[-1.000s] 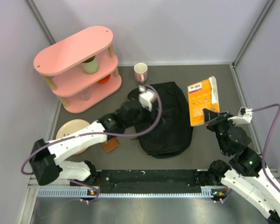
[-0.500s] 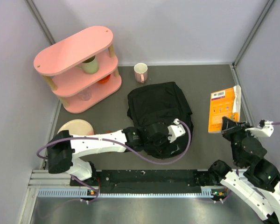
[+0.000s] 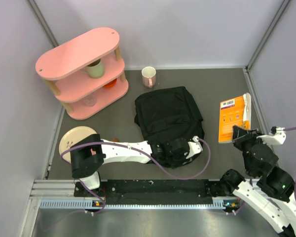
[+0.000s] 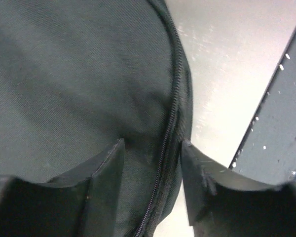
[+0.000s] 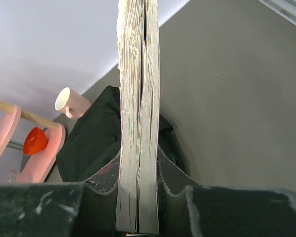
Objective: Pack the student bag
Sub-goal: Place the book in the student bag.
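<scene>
1. The black backpack (image 3: 167, 118) lies flat in the middle of the desk (image 3: 212, 89), with its zips closed as far as I can see.
2. The left arm (image 3: 123, 150) reaches across to the right along the near side, and its jaws are at the near edge of the backpack.
3. In the left wrist view a fold of the backpack (image 4: 79, 74) with its zip (image 4: 173, 98) fills the gap between the two fingers (image 4: 108, 168). The jaws stand partly apart around it. Whether they really pinch the fabric, I cannot tell.
4. The right arm (image 3: 261, 163) is at the right side of the desk. Its jaws are clenched on the near end of an orange book (image 3: 233, 117).
5. From the right wrist, the page edge of the book (image 5: 138, 98) stands straight up between the fingers.
6. The book is to the right of the backpack and does not touch it.
7. A pink shelf (image 3: 84, 69) stands in the far left corner, with a green cup (image 3: 94, 69), an orange bowl (image 3: 110, 85) and a glass (image 3: 90, 101) on its levels.
8. A pale mug (image 3: 148, 76) stands just beside the shelf, far from the arms.
9. A cream plate (image 3: 71, 138) lies near left, partly under the left arm.
</scene>
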`<state>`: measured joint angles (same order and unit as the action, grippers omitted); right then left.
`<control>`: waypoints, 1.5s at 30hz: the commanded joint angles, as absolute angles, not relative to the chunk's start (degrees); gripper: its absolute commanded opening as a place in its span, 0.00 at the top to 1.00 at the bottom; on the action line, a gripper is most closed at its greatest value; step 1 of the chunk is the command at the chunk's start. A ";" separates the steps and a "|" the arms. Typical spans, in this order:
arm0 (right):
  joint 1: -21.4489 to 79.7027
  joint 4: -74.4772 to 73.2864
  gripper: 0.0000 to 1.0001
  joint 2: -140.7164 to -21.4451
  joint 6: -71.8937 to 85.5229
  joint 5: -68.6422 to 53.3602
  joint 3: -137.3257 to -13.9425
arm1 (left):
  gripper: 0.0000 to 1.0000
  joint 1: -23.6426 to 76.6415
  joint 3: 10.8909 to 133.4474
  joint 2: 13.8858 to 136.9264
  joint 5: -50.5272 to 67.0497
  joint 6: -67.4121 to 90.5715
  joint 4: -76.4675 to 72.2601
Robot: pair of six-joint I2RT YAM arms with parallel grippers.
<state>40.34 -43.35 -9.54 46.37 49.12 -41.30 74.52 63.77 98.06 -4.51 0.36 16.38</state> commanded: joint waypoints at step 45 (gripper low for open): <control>40.25 -4.67 1.00 -10.36 81.38 9.22 -13.36 | 1.00 68.64 85.61 83.06 -25.31 6.94 11.43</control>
<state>40.34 -26.13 -6.22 78.06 8.62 -13.50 67.92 84.68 88.03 -27.27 5.98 18.50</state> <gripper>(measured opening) 0.145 0.016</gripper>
